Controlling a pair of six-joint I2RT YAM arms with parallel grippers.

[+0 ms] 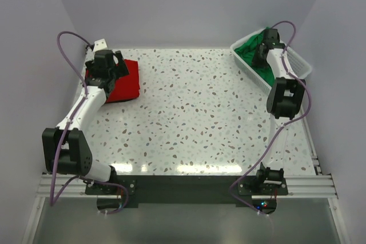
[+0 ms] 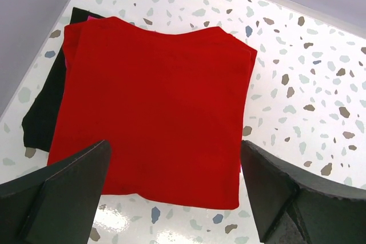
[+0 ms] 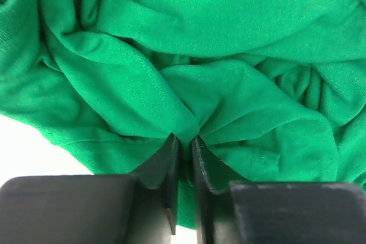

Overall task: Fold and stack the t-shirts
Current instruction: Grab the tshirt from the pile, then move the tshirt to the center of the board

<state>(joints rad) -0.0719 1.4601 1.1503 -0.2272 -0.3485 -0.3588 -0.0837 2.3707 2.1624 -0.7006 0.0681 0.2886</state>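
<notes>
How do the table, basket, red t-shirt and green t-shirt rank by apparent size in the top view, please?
1. table
2. basket
3. red t-shirt and green t-shirt: they look alike, and both are partly covered.

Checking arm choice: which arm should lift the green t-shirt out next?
Probably right: the right gripper pinches the green t-shirt in the basket; the left gripper hangs open over the folded red t-shirt.

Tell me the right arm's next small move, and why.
Probably lift straight up. The right gripper is shut on a pucker of the green shirt, which lies crumpled in the basket, so raising it should pull the shirt free for folding.
</notes>
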